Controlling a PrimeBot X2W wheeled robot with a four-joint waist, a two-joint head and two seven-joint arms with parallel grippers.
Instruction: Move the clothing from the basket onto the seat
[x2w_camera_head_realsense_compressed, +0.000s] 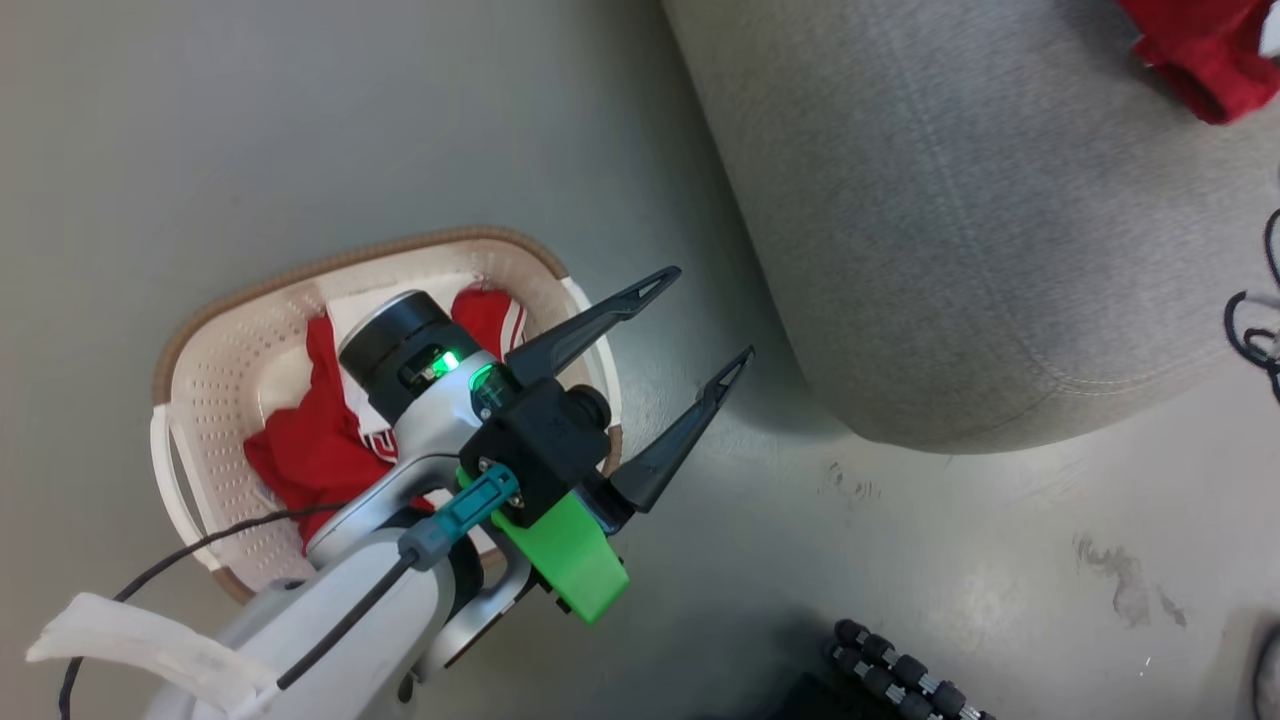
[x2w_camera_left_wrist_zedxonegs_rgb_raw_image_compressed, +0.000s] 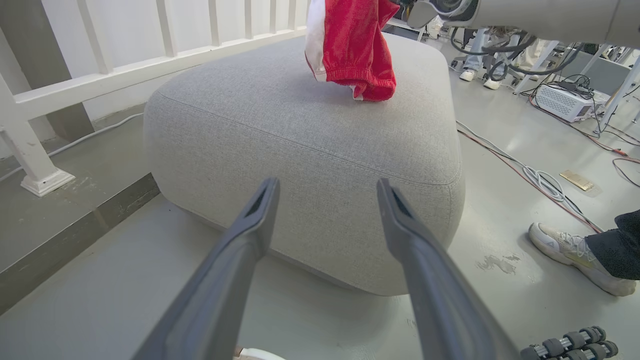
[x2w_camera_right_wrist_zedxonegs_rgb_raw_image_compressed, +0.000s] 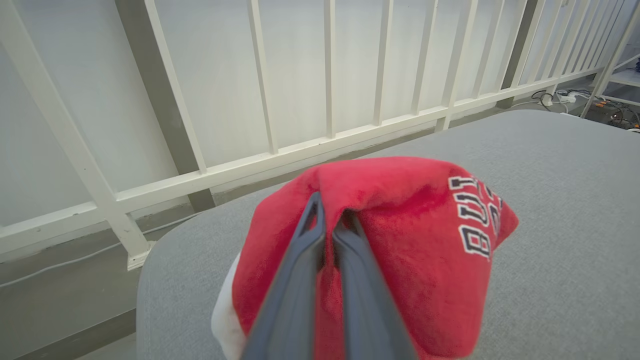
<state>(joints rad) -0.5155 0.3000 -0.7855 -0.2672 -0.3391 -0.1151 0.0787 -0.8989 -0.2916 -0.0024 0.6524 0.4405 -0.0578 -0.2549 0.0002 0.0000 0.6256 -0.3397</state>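
Observation:
A cream perforated basket with a brown rim sits on the floor at the left, with red clothing bunched inside, partly hidden by my left arm. My left gripper is open above the floor between the basket and the grey seat, its fingers pointing at the seat. My right gripper is shut on a red garment with dark, white-edged lettering, held over the seat. That garment hangs above the seat's top in the left wrist view and shows at the head view's top right corner.
A white railing runs behind the seat. A person's shoe stands on the floor to the right, near cables and equipment. A black ribbed part lies at the bottom of the head view.

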